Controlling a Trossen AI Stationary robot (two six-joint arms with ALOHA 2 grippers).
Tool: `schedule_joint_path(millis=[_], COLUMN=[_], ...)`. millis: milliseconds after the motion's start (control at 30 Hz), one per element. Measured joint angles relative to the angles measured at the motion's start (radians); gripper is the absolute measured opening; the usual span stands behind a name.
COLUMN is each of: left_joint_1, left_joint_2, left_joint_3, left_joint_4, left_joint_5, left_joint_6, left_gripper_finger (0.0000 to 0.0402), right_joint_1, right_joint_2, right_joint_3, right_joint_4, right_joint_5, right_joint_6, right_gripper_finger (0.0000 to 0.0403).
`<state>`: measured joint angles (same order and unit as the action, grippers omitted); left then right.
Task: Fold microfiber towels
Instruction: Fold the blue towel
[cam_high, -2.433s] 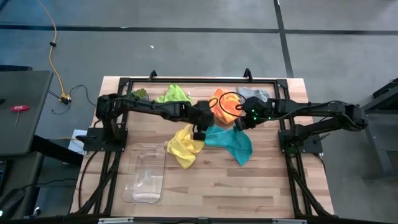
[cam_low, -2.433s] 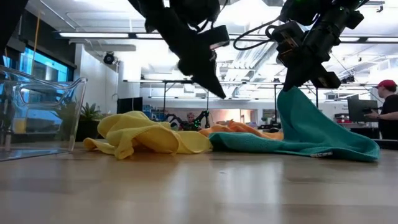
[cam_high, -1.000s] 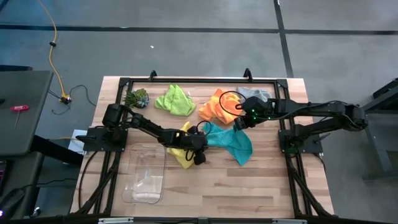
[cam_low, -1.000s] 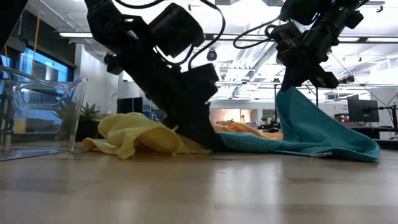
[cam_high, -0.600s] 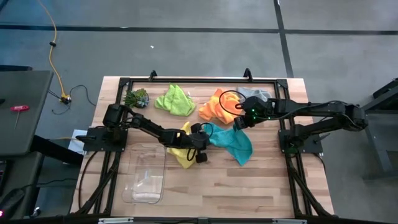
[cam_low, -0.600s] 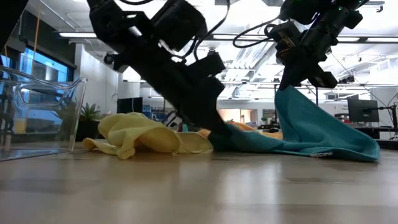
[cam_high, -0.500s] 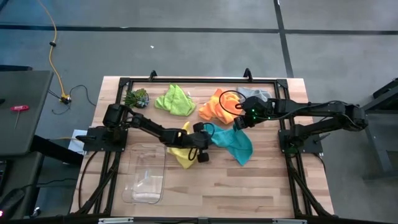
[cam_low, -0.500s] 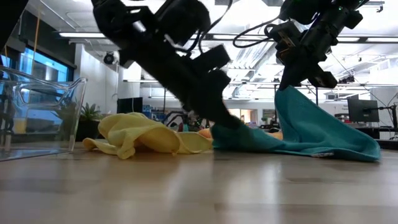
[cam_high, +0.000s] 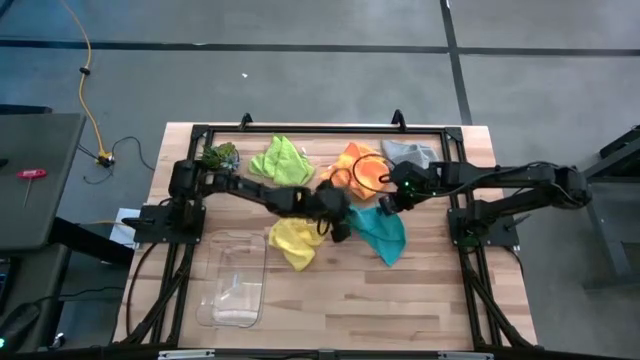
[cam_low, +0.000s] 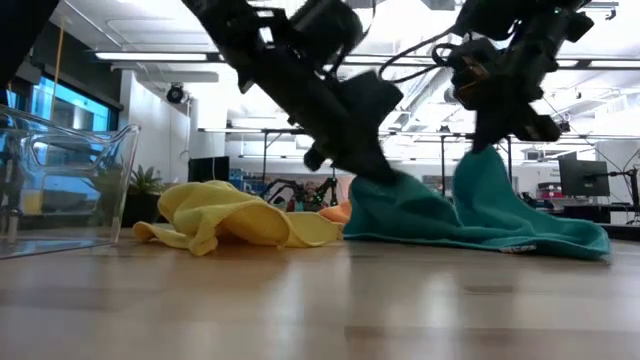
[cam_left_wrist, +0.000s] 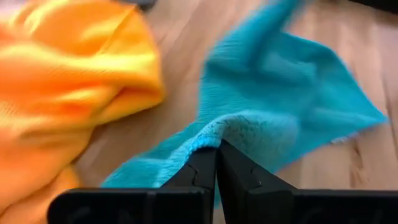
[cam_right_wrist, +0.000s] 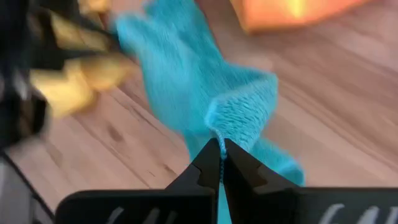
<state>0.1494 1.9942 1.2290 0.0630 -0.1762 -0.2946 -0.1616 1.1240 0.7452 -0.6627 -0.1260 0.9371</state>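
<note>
Since a second ago the left end effector (cam_high: 341, 226) has clamped a teal towel (cam_high: 383, 230) corner and lifted it off the table (cam_high: 440, 300); the right end effector (cam_high: 384, 203) pinches another corner, so the cloth hangs between them for spreading.

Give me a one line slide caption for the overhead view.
Both grippers, left and right, pinch the teal towel between the yellow towel and orange towel.

Five towels lie on the table: one lime green (cam_high: 280, 160), orange (cam_high: 352, 168), grey (cam_high: 410, 152), yellow (cam_high: 292, 240), teal (cam_high: 382, 232); apparently one clear bin (cam_high: 232, 280), one plant (cam_high: 220, 155).
</note>
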Motion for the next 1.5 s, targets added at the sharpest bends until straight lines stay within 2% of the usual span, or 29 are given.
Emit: schedule_joint_path(millis=[267,467,633,933,1067,1267,1500], left_joint_1=[0.169,0.226,0.225,0.247,0.262,0.257,0.137], left_joint_2=[0.000,0.000,0.000,-0.022,-0.033,-0.036,-0.032], left_joint_3=[0.000,0.000,0.000,0.002,0.029,0.107,0.110], left_joint_4=[0.009,-0.006,-0.017,0.002,-0.028,-0.103,-0.143], left_joint_5=[0.200,0.317,0.321,0.283,0.258,0.262,0.231], left_joint_6=[-0.150,-0.120,-0.012,0.116,0.163,0.226,0.399], left_gripper_finger=[0.0000,0.0001,0.0030,0.0157,0.0195,0.0209,0.0209], right_joint_1=[0.071,0.091,0.091,0.091,0.091,0.091,0.090], right_joint_2=[0.000,0.000,0.000,0.000,0.000,0.000,0.000], right_joint_3=[0.000,0.000,0.000,0.000,0.000,0.000,0.000], right_joint_4=[-0.041,-0.028,-0.028,-0.009,-0.009,-0.006,-0.006], right_joint_5=[0.050,0.075,0.082,0.082,0.082,0.082,0.092], right_joint_6=[0.047,0.076,0.080,0.087,0.087,0.095,0.094], right_gripper_finger=[0.0000,0.0000,0.0000,0.0000,0.0000,0.0000,0.0000])
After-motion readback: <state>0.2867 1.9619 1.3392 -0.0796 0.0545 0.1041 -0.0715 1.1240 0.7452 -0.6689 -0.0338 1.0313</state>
